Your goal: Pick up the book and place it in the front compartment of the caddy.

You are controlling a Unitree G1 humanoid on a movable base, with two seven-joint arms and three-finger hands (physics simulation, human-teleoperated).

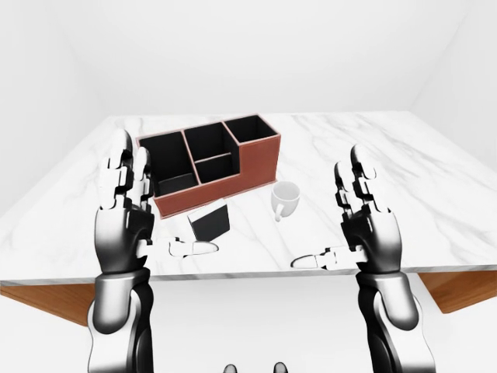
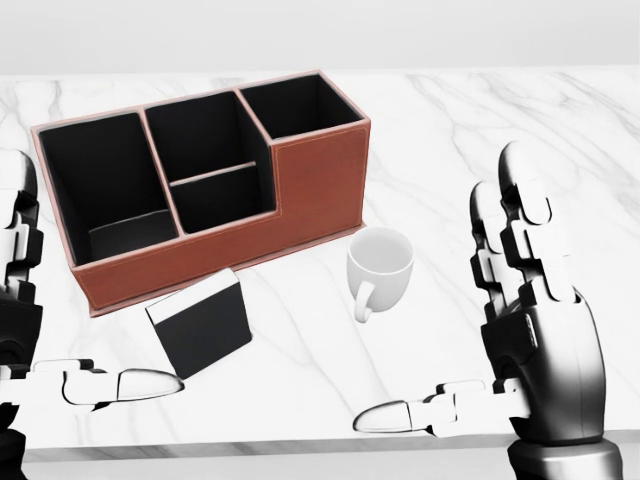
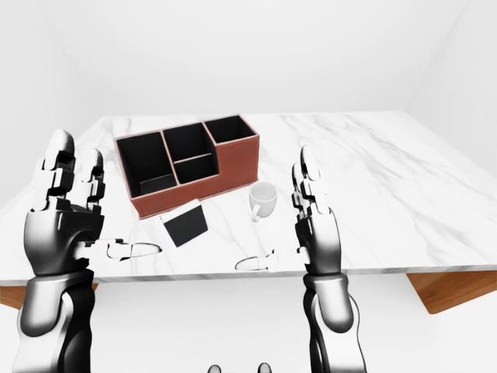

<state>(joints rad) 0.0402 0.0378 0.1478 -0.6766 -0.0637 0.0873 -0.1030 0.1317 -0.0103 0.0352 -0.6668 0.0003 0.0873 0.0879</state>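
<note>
A small black book (image 2: 200,325) stands upright on the white marble table (image 2: 560,120), just below the caddy's near wall. The caddy (image 2: 320,185) is reddish-brown with black compartments, set at a slant in the upper left of the head view. My left hand (image 1: 128,214) is open, fingers upright, thumb pointing toward the book from the left. My right hand (image 1: 361,221) is open, fingers upright, at the right of the mug. Neither hand touches anything.
A white mug (image 2: 378,268) stands upright to the right of the book, below the caddy's right end. The table's near edge (image 1: 256,273) runs just under both hands. White walls surround the table.
</note>
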